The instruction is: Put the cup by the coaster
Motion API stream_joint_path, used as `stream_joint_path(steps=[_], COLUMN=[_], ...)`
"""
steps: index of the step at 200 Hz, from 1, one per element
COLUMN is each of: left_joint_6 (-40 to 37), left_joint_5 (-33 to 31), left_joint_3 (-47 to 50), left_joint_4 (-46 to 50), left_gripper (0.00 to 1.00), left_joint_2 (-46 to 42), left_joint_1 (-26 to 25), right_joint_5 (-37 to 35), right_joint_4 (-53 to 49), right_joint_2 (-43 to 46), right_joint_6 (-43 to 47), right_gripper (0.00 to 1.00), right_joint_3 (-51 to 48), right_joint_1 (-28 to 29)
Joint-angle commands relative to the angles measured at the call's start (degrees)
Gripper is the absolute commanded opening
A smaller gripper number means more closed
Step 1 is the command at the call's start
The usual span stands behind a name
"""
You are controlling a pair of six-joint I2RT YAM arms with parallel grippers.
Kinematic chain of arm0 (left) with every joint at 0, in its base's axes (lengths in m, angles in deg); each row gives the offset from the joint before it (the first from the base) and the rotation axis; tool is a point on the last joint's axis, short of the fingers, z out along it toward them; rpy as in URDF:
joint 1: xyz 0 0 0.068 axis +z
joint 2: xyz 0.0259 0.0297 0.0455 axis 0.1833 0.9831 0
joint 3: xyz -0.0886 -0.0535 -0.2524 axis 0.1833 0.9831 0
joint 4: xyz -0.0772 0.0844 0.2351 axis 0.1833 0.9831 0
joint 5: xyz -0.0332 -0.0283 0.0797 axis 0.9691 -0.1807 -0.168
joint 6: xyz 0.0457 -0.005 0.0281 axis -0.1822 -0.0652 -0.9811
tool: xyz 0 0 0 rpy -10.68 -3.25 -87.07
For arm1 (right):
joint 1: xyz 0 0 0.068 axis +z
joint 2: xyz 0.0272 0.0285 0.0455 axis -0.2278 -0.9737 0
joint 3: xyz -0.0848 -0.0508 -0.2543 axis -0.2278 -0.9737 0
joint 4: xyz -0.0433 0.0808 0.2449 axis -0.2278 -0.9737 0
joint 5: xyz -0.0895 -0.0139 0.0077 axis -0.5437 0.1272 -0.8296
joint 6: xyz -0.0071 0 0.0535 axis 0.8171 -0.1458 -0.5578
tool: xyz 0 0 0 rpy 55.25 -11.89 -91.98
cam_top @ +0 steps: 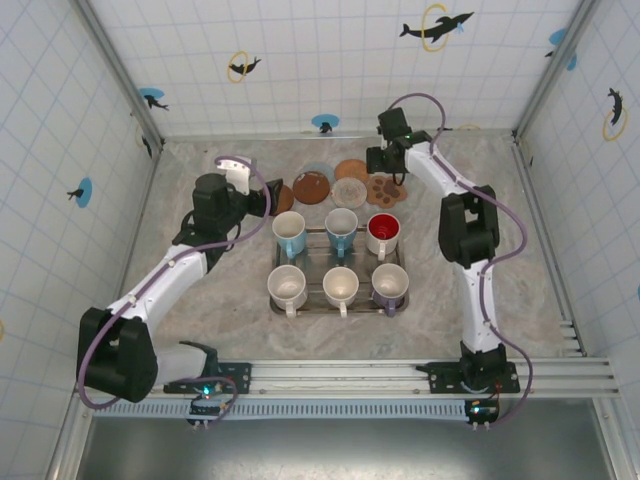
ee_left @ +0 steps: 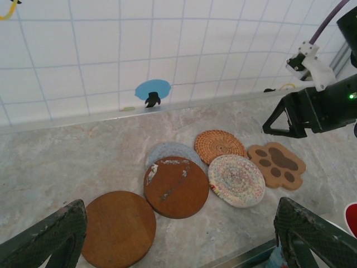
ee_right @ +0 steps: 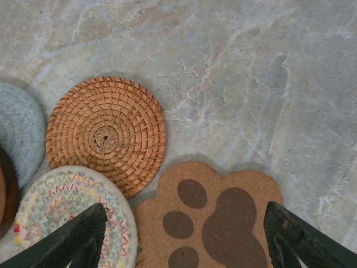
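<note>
The tabletop (ee_right: 251,84) looks like grey stone with pale wavy lines. Six coasters lie close together near the back wall. One is cork and shaped like a paw (ee_right: 234,184), with dark brown pads. Beside it is a round basket-weave coaster (ee_right: 106,135), orange-brown, and a round rope coaster (ee_right: 67,212) with many little colours. Next come a soft blue woven coaster (ee_right: 17,128), a dark brown round coaster (ee_left: 175,187) with pale scratches, and a smooth plain wooden coaster (ee_left: 118,228).

The right pincer (ee_right: 185,212) hangs over the paw coaster with its fingers wide apart, holding nothing. The left pincer (ee_left: 181,204) is wide apart too, with nothing in it.

All the cups sit in a shiny metal tray (cam_top: 315,262) in front of the coasters: a red cup (cam_top: 384,232), two blue cups (cam_top: 290,232), two white cups (cam_top: 287,285) and a purple cup (cam_top: 390,285).
</note>
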Motion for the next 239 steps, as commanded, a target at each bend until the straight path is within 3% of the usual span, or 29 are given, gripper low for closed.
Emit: stream_joint_path(steps=[1,52,239], left_joint_6=[-0.84,-1.47,-1.04], left_joint_5=[-0.75,-1.59,-0.74], left_joint_3=[-2.33,-2.22,-3.03], left_joint_4=[1.57,1.88,3.49], left_gripper=[0.88,0.87,0.85], left_joint_2=[-0.44,-0.01,1.23], left_joint_1=[-0.35,-0.39,-1.30], right_joint_5=[-0.72,-3.23,-4.54], right_joint_4=[-4.37,-6.24,-7.69], right_joint_2=[-3.45,-8.32,-14.40], right_joint_6=[-1.24,-0.13,-0.48], right_gripper=[0.75,0.73,0.68], right_joint_3=[5.13,10.07,12.33], right_joint_1=[0.55,0.82,1.01])
